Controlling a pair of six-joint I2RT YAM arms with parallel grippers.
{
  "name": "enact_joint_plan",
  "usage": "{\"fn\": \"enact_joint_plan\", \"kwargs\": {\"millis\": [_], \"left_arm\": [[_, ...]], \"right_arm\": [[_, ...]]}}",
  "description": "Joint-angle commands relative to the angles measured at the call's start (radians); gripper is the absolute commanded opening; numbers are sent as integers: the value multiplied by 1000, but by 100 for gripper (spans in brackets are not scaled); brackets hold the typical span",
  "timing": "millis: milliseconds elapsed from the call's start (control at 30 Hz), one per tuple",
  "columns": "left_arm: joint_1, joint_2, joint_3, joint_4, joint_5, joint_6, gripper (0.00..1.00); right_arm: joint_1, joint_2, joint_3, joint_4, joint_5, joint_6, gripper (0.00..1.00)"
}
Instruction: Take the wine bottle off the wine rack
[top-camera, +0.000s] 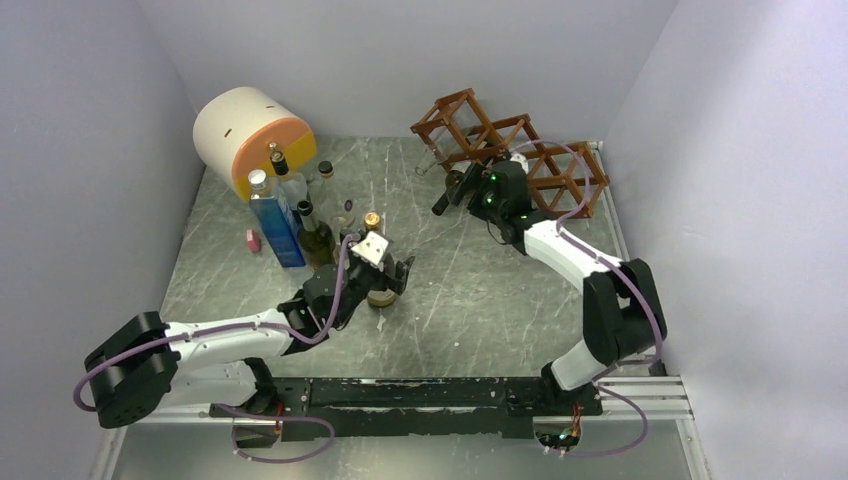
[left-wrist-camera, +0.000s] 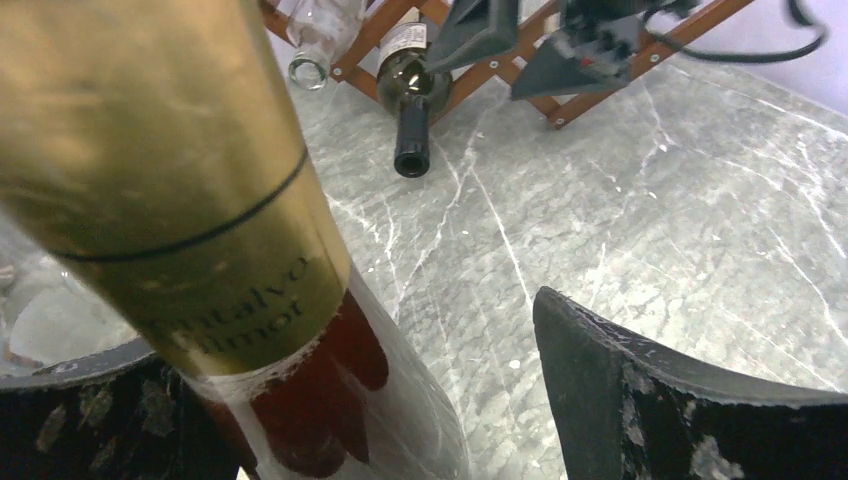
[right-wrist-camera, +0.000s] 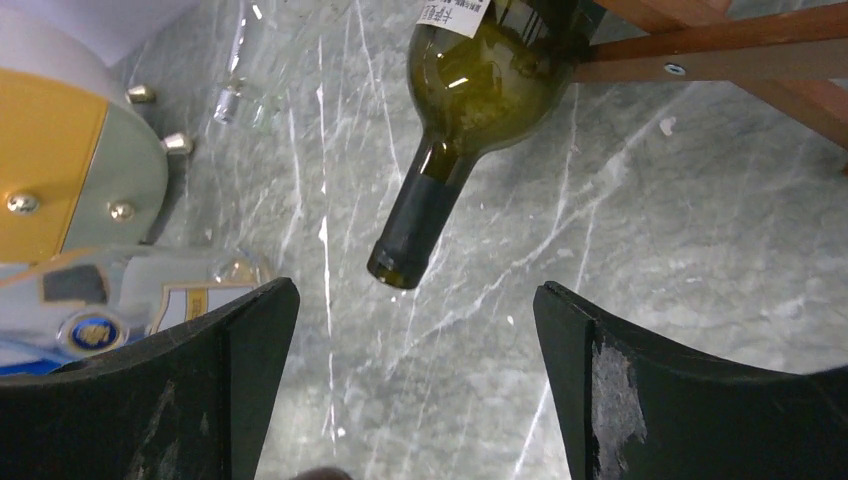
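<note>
The reddish-brown wine rack (top-camera: 512, 148) stands at the back right. A dark green wine bottle (right-wrist-camera: 470, 90) lies in a lower cubby, its neck (right-wrist-camera: 412, 230) sticking out toward me; it also shows in the left wrist view (left-wrist-camera: 410, 100). My right gripper (right-wrist-camera: 415, 290) is open, its tips just short of the bottle's mouth and not touching it; in the top view the right gripper (top-camera: 462, 190) hovers at the neck. My left gripper (left-wrist-camera: 330, 340) is open around a standing gold-foiled bottle (left-wrist-camera: 200, 200), with a gap at the right finger (left-wrist-camera: 650, 400).
A white-and-orange cylinder (top-camera: 250, 135) sits at the back left. Beside it stand a blue bottle (top-camera: 275, 225) and several other bottles (top-camera: 300, 190). A small pink thing (top-camera: 253, 240) lies left of them. A clear glass bottle (left-wrist-camera: 310, 40) also sits in the rack.
</note>
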Motion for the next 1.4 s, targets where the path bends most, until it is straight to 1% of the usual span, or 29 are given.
{"fn": "enact_joint_plan", "kwargs": {"millis": [0, 167, 400, 533, 633, 833, 967, 1067, 1167, 1233, 1367], "left_arm": [[0, -50, 63, -96, 94, -16, 99], [-1, -103, 80, -176, 125, -30, 100], [0, -200, 147, -376, 182, -74, 100], [0, -251, 215, -509, 183, -111, 100], [0, -283, 252, -593, 180, -125, 100], [0, -341, 325, -692, 183, -129, 100], [0, -354, 386, -752, 182, -123, 100], [0, -360, 428, -791, 184, -125, 99], [0, -364, 436, -776, 184, -119, 100], [0, -359, 448, -783, 177, -122, 100], [0, -352, 488, -804, 166, -135, 100]], "right_arm": [[38, 82, -22, 191, 104, 68, 92], [72, 199, 24, 251, 172, 96, 92], [104, 345, 79, 311, 316, 200, 90], [108, 422, 122, 360, 325, 220, 83], [115, 472, 164, 370, 333, 232, 80], [123, 544, 212, 385, 401, 253, 74], [124, 557, 218, 398, 423, 262, 64], [124, 550, 206, 409, 415, 261, 53], [124, 531, 183, 414, 398, 270, 44], [124, 510, 167, 414, 376, 276, 35], [165, 438, 127, 406, 353, 289, 23]]}}
